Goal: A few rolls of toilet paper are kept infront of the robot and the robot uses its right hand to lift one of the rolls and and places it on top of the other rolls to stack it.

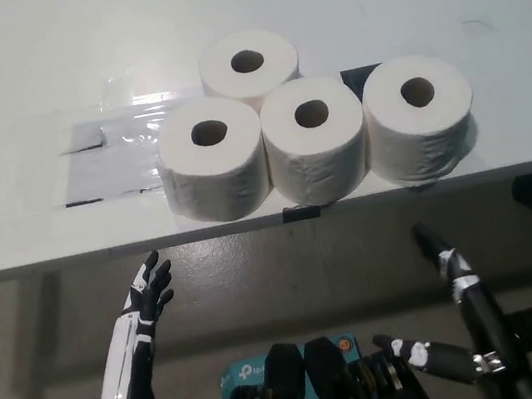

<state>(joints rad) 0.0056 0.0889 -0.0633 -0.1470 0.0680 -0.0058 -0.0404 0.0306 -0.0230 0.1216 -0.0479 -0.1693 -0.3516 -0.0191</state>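
4 rolls (315, 137) upright on table (19, 107), left hand (149, 289) & right hand (444, 257) released, below edge

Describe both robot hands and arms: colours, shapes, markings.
The left robot hand has slim black fingers on a white-shelled palm. Its forearm is white with black seams and ends in a pale grey cuff. The right robot hand and arm are black, thin and rod-like, with small white patches near the wrist and a silver band lower on the forearm. No loose cables show.
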